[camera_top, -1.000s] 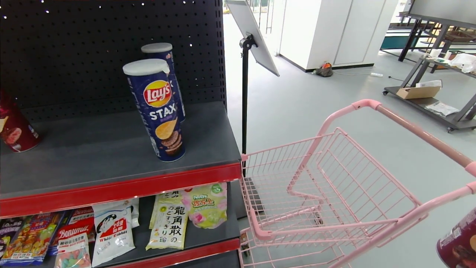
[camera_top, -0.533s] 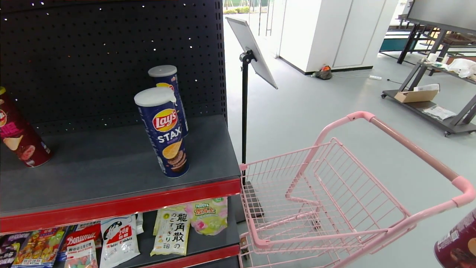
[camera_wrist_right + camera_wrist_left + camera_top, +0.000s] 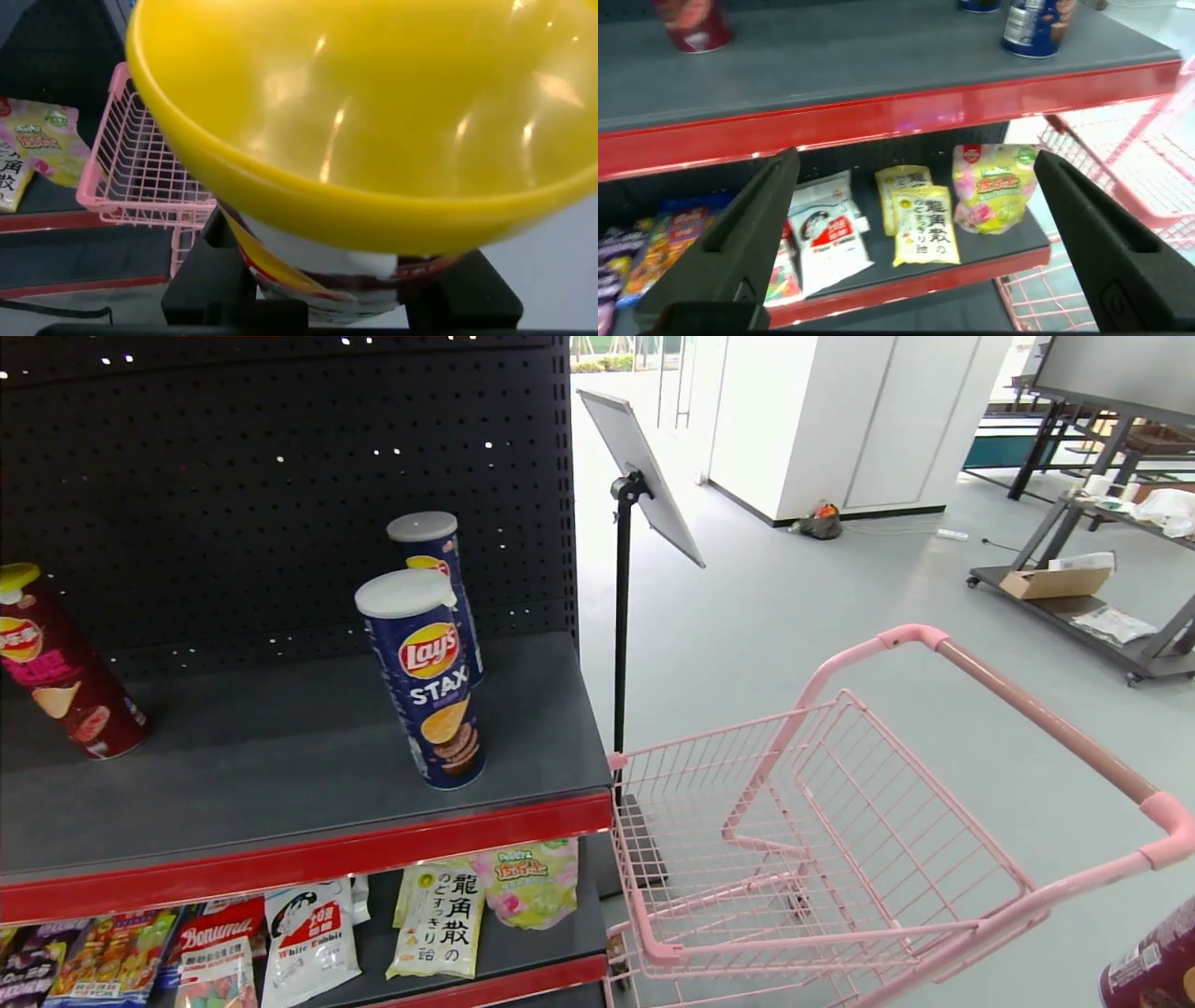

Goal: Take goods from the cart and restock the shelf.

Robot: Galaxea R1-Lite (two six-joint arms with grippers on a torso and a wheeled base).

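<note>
Restocking stands at the transfer step: 1 can is in hand and not yet on the shelf.

**Layout, head view**
1. Left gripper point(image 3: 915, 233): released, jaws wide apart, holding nothing, facing the snack bags point(image 3: 920, 219) on the lower level.
2. Shelf point(image 3: 280, 840): a red can point(image 3: 65, 672) stands at 9 o'clock. The front blue can point(image 3: 425, 686) stands at 10 o'clock, close to the red lip. The rear blue can point(image 3: 439, 569) is just behind it at 11 o'clock.
3. Cart point(image 3: 840, 821): at 4 o'clock, just beside the shelf end.
4. Right gripper point(image 3: 336, 285): clenched on the held can point(image 3: 1153, 957) at 5 o'clock, on the far side of the cart handle point(image 3: 1036, 709) from the shelf.

**Likely faults**
- Collision: the handle lies between the held can and the shelf, so a low carry would probably strike it.
- Knock-over: the front blue can is tall and narrow, and a sweep close to it could topple it off the lip.
- Tipping on release: a can set down tilted would likely fall or roll.
- Slip: the smooth round wall may rotate in the jaws.

**Orientation of the held can**
The yellow lid point(image 3: 374, 121) faces the right wrist camera, so the long axis runs from the jaws toward that camera. The jaws grip the body crosswise, below the lid. In the head view the visible end slants toward 1 o'clock. Whether the can is fully upright cannot be told.
</note>
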